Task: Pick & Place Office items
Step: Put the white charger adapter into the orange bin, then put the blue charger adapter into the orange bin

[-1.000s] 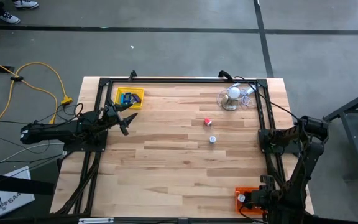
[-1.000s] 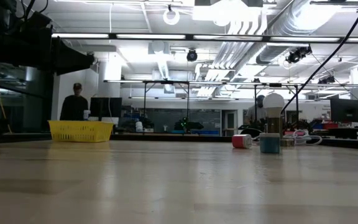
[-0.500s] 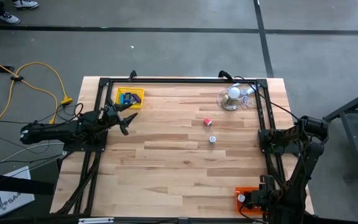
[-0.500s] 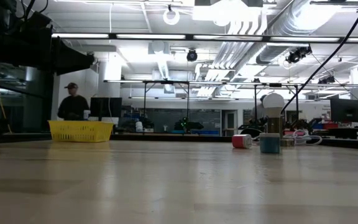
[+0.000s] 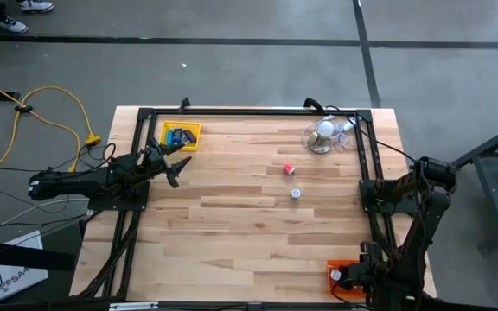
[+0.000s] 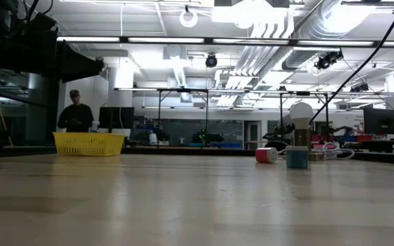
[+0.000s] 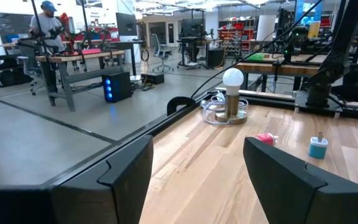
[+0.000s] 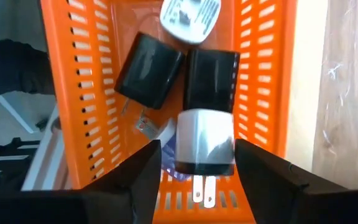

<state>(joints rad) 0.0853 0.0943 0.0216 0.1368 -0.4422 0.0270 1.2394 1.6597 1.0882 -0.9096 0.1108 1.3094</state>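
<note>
At the near right corner of the worktop [image 5: 232,225] we see the right pincer [image 8: 194,177] spread over the orange tray [image 8: 263,93], holding nothing; black and white chargers [image 8: 205,142] lie inside. Mid-worktop sit a silver-white bit [image 5: 295,194] and a red bit [image 5: 289,169]. Farther left, the left pincer [image 5: 176,166] stands spread beside the yellow tray [image 5: 194,129] of blue blocks [image 5: 178,136].
</note>
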